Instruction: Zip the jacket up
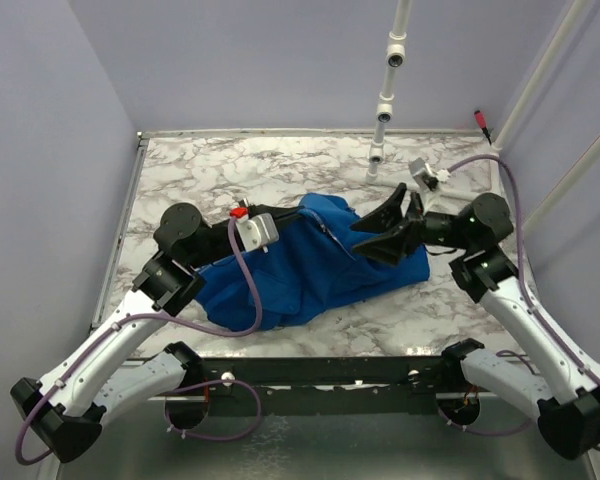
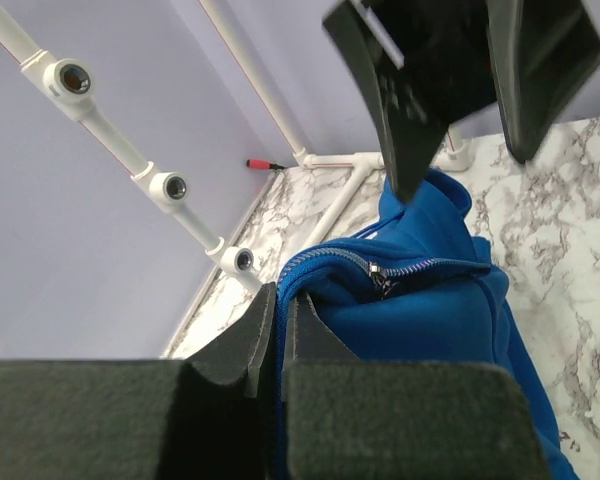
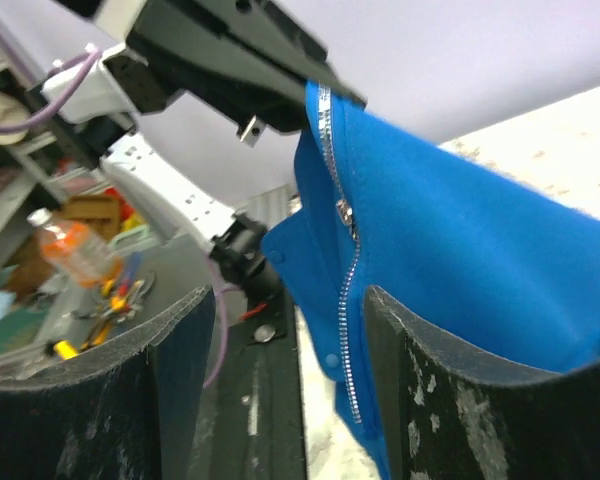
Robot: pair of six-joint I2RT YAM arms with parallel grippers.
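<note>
Left pincer point(image 2: 280, 310) clamps the blue jacket point(image 1: 320, 270) by its front edge, lifting it off the table point(image 1: 210, 170); right pincer point(image 3: 290, 300) hovers spread before the zipper pull point(image 3: 345, 212). Grasp stage: next it must close on that small pull.

The jacket point(image 3: 480, 250) hangs from the left jaws, its zipper point(image 3: 351, 275) running down between the parted right jaws.

No readable text, label, brand or number shows on the jacket point(image 1: 320, 270) or anything around it.
</note>
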